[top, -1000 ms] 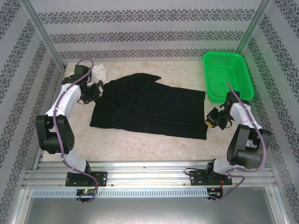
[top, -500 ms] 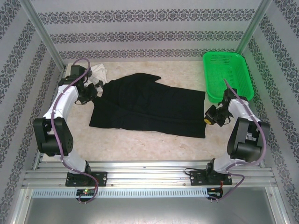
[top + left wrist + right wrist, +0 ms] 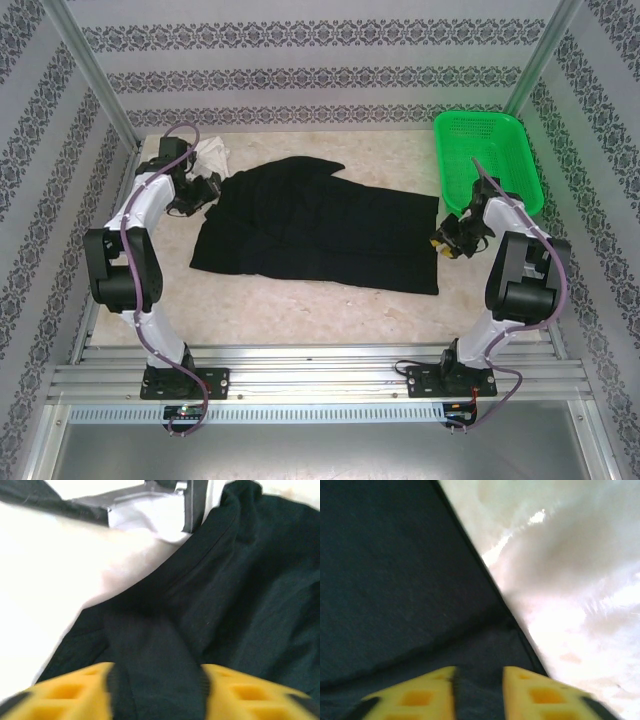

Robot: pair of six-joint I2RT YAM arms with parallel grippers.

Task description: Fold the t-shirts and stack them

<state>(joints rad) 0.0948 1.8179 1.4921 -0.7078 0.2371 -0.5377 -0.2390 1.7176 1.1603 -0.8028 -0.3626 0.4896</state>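
Observation:
The black t-shirt [image 3: 320, 225] lies spread across the middle of the table, its far edge rumpled. My left gripper [image 3: 205, 190] is at its left edge, beside the sleeve. In the left wrist view the yellow fingers [image 3: 70, 692] let go of a raised band of black cloth [image 3: 150, 645], the left gripper [image 3: 156, 690] opening. My right gripper [image 3: 445, 240] is at the shirt's right edge. In the right wrist view the right gripper [image 3: 479, 692] lets go of black cloth [image 3: 395, 570] just inside the hem. The white t-shirt [image 3: 212, 152] lies bunched at the back left corner, behind the left arm.
A green mesh basket [image 3: 490, 160] stands at the back right, just behind the right arm. Bare pale table [image 3: 330, 310] runs between the shirt and the arm bases. Patterned walls and metal posts close in the back and sides.
Both grippers have moved away from the bases along the shirt's side edges, the right one also slightly left. The shirt's outline has barely shifted.

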